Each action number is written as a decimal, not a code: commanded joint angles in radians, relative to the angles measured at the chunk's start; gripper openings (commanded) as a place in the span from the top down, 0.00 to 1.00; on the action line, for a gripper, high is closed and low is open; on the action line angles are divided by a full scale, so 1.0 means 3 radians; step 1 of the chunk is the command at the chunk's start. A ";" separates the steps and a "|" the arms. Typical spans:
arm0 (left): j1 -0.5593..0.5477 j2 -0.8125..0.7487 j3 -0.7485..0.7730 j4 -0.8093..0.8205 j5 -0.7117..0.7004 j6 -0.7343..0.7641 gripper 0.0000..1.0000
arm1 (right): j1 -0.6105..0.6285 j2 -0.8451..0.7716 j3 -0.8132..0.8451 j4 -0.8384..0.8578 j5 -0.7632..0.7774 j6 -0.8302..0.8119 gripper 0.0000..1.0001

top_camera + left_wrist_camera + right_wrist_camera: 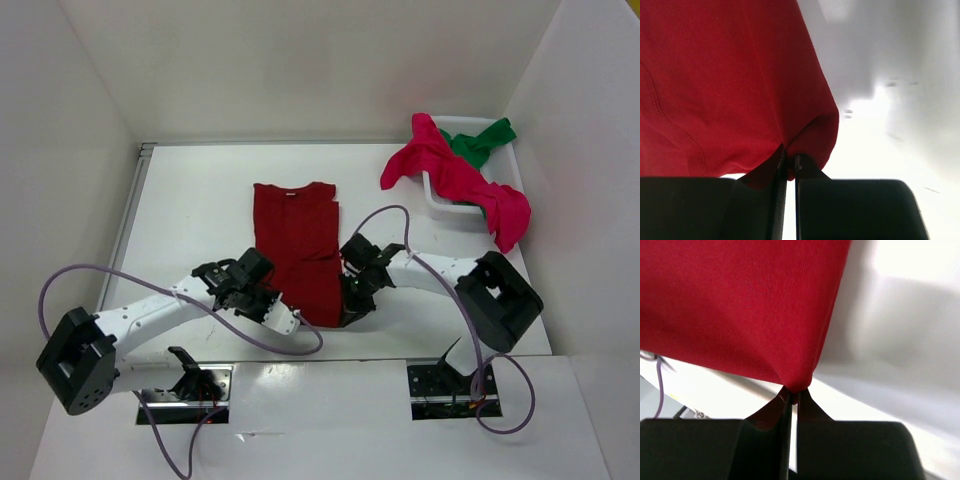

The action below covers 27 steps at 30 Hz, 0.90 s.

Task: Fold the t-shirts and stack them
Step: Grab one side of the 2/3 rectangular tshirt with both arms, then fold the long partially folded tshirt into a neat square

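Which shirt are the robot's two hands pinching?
The dark red t-shirt, laid flat mid-table: left gripper and right gripper both pinch its near edge. The crimson t-shirt and green t-shirt lie bunched on the basket, untouched.

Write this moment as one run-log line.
left gripper: shut on dark red t-shirt | right gripper: shut on it too | crimson t-shirt, green t-shirt: on basket

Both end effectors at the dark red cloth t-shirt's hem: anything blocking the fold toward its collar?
Nothing visible. The left end effector and right end effector pinch the dark red cloth t-shirt; the white plastic basket sits off to the right.
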 commanded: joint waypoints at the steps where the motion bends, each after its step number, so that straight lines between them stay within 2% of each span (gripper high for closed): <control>1: -0.0053 -0.0192 0.0157 -0.0523 0.0230 -0.0357 0.93 | 0.0115 -0.0351 0.0056 -0.0508 -0.0039 0.0001 1.00; 6: -0.0114 -0.0417 0.0392 -0.1014 0.0419 -0.0654 0.93 | 0.0345 -0.0841 0.0133 -0.0933 -0.0198 0.0261 1.00; 10: -0.0145 -0.0499 0.0684 -0.1382 0.0542 -0.0905 0.93 | 0.0428 -0.1016 0.0378 -0.1199 -0.0356 0.0364 1.00; 12: -0.0109 -0.0530 0.0842 -0.1434 0.0542 -0.1058 0.95 | 0.0428 -0.1017 0.0627 -0.1301 -0.0397 0.0308 1.00; 17: 0.0095 -0.0464 0.0960 -0.1455 0.0522 -0.1273 0.96 | 0.0244 -0.0543 0.1134 -0.1644 -0.0494 -0.0142 1.00; 20: 0.0544 -0.0178 0.1149 -0.1485 0.0823 -0.1349 0.96 | -0.0016 -0.0256 0.1405 -0.1818 -0.0535 -0.0484 1.00; 21: 0.0874 0.0020 0.1291 -0.1485 0.0920 -0.1350 0.96 | -0.0174 -0.0209 0.1472 -0.1818 -0.0535 -0.0536 1.00; 25: 0.1643 0.0482 0.1711 -0.1435 0.1334 -0.1391 0.96 | -0.0559 0.0041 0.1784 -0.1814 -0.0724 -0.0745 1.00; 27: 0.1757 0.0655 0.1895 -0.1277 0.1335 -0.1539 0.96 | -0.0676 0.0256 0.1932 -0.1747 -0.0821 -0.0853 1.00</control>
